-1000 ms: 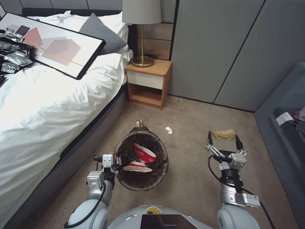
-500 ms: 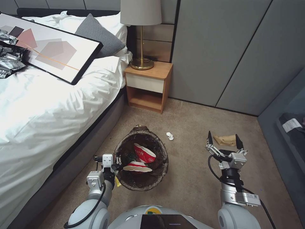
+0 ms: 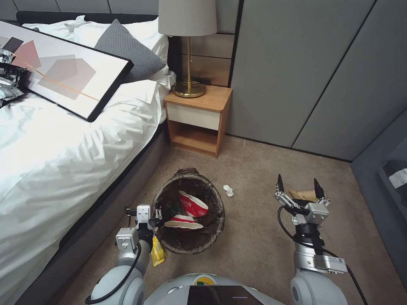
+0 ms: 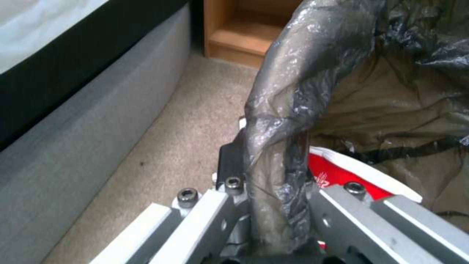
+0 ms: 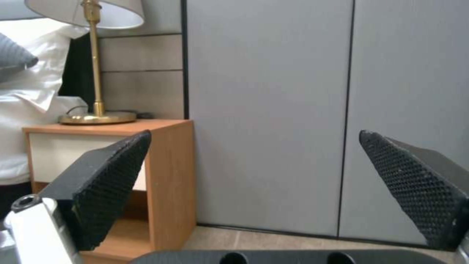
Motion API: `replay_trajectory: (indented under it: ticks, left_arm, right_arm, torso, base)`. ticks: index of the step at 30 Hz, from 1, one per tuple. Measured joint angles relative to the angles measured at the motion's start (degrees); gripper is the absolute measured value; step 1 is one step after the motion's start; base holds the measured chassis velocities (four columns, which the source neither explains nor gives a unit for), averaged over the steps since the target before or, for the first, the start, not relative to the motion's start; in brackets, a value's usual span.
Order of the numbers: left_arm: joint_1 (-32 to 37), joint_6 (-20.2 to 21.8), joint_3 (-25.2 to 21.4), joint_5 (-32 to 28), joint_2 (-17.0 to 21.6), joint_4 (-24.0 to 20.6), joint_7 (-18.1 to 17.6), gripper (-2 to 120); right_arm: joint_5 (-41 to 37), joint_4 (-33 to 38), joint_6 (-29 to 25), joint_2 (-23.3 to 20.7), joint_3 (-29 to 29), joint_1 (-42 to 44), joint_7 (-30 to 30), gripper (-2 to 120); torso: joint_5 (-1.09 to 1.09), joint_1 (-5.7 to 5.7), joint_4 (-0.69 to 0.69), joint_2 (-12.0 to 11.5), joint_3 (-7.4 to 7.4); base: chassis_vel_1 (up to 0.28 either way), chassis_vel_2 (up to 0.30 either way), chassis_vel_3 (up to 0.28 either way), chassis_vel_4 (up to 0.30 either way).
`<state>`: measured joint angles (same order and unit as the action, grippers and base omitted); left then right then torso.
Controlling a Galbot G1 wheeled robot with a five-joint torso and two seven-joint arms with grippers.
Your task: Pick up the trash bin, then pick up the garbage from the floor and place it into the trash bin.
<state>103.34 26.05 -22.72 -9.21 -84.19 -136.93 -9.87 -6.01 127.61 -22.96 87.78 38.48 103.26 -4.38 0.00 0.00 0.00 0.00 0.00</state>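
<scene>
The trash bin (image 3: 189,211) is held off the carpet beside the bed (image 3: 55,140), its lined rim pinched between the fingers of the left gripper (image 3: 155,218). Crushed red-and-white cups (image 3: 190,209) are seen inside. The right gripper (image 3: 298,185) is held with fingers spread wide above a tan paper bag (image 3: 303,195).

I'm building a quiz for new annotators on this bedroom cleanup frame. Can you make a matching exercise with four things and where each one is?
Things:
1. trash bin
2. tan paper bag
3. yellow wrapper
4. white tissue

Places:
A. on the carpet just right of the bin
B. rim gripped by the left end effector
C. beyond the open right end effector
D. on the floor under the left arm

Pairs: 1-B, 2-C, 3-D, 4-A
</scene>
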Motion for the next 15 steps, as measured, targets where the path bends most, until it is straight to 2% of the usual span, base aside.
replay_trajectory:
  ticks: [15]
  left_arm:
    - [0.0, 0.0, 0.0, 0.1, 0.1, 0.0, 0.0, 0]
  right_arm:
    - [-0.3, 0.0, 0.0, -0.5, 0.5, -0.3, 0.0, 100]
  torso:
    - [0.0, 0.0, 0.0, 0.0, 0.0]
  base:
    - [-0.093, 0.105, 0.097, -0.101]
